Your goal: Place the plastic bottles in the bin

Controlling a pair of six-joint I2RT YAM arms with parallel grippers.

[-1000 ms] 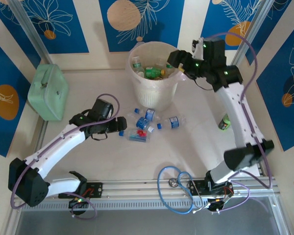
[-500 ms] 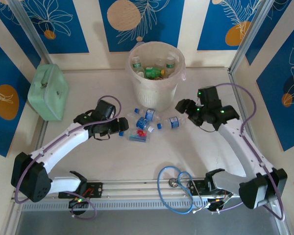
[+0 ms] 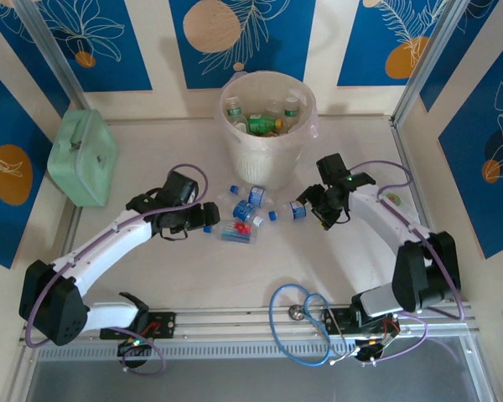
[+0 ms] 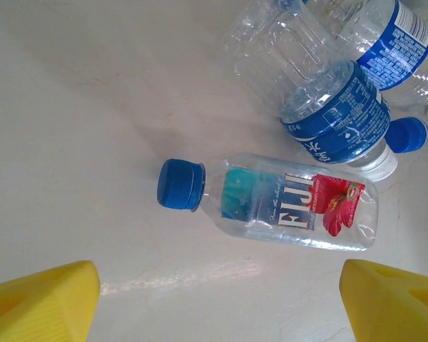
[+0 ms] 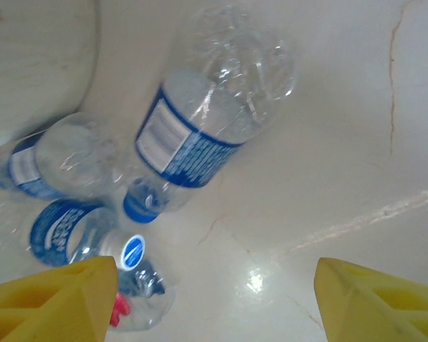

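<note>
both hands spread wide, empty. left hand [image 3: 203, 216] nearest fiji bottle [image 4: 271, 203], which lies flat just ahead, long axis running finger to finger, so wrist turn likely needed. right hand [image 3: 313, 209] over blue-label bottle [image 5: 200, 128]. both bottles on surface [image 3: 176, 142] near bin [image 3: 264, 159].

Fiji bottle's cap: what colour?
Blue cap; shows best in the left wrist view.

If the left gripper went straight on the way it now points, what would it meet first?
Most likely the Fuji bottle, lying on its side ahead of the open left gripper; depth is unclear.
</note>
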